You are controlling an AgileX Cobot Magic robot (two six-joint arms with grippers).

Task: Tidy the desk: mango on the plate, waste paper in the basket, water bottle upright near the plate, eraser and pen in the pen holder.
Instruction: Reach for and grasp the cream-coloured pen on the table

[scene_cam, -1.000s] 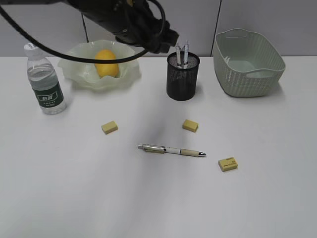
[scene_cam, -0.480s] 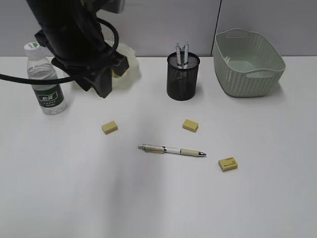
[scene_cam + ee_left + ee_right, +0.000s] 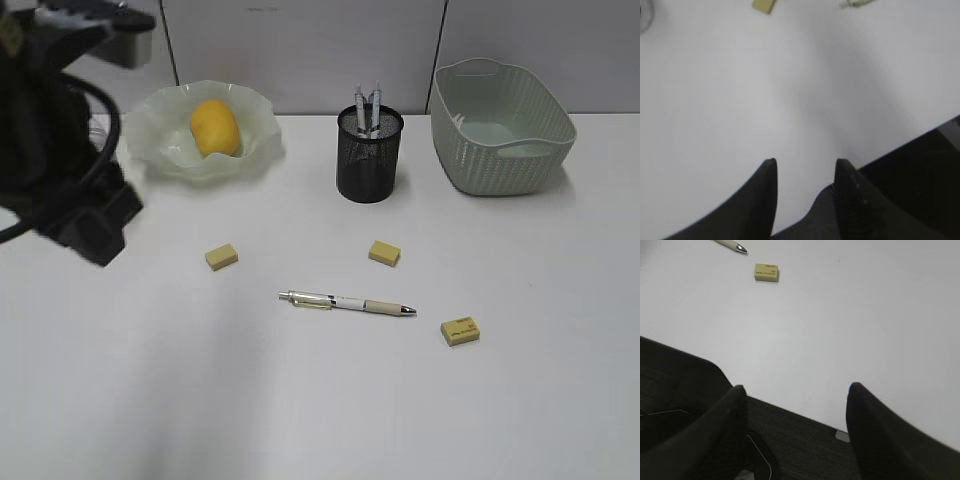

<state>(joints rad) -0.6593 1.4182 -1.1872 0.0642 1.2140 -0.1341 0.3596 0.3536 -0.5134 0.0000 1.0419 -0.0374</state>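
Over the desk's near-left edge, left gripper (image 3: 802, 172): empty, its two fingers parted by a modest gap, bare tabletop below.
Right gripper (image 3: 795, 405): hanging past the near edge, spread wide, holding nothing.
Pen (image 3: 346, 302): lying flat mid-desk, well apart from both grippers; light, stiff and smooth, likely to roll, so best pinched across the rubber grip section.
Erasers: three small yellow blocks, one left of the pen (image 3: 221, 257), one above it (image 3: 384, 253), one to its lower right (image 3: 459, 330); light, slightly soft, grippy, easy to take across the short sides.
Pen holder (image 3: 369, 155): black mesh cup, already holding two pens.
Plate (image 3: 160, 130): wavy pale dish with the mango (image 3: 215, 127) in it.
Basket (image 3: 500, 150): pale green; contents, if any, cannot be made out.
Water bottle: hidden behind the left arm.
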